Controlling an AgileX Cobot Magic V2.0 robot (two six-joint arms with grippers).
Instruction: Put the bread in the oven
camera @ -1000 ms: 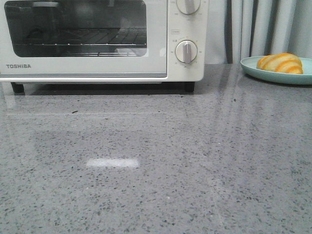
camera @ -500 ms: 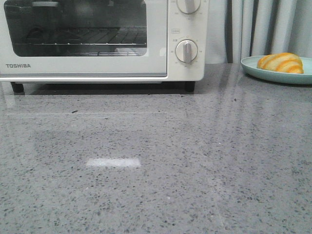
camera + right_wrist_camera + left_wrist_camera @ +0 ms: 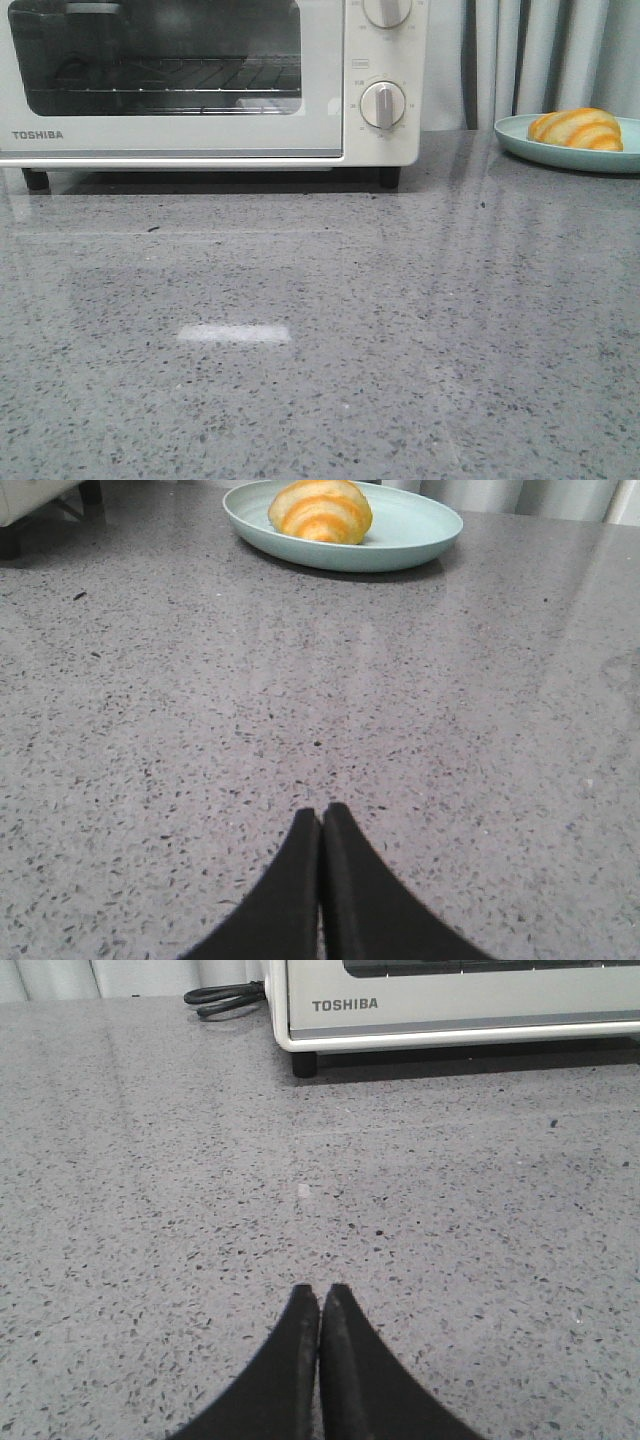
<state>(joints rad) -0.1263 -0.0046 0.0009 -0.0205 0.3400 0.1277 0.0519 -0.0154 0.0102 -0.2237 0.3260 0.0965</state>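
Note:
The bread [image 3: 576, 129], golden-orange with cream stripes, lies on a pale green plate [image 3: 520, 138] at the far right of the counter; it also shows in the right wrist view [image 3: 320, 510]. The cream-white Toshiba oven [image 3: 200, 135] stands at the back left with its glass door closed, a wire rack inside and two dials [image 3: 382, 105]. Its lower front shows in the left wrist view [image 3: 450, 1015]. My left gripper [image 3: 320, 1290] is shut and empty over bare counter, well short of the oven. My right gripper [image 3: 320, 810] is shut and empty, well short of the plate [image 3: 420, 530]. Neither arm shows in the front view.
The grey speckled counter [image 3: 320, 330] fills the foreground. A black power cord [image 3: 225, 998] lies beside the oven's left side. Pale curtains [image 3: 540, 55] hang behind the plate.

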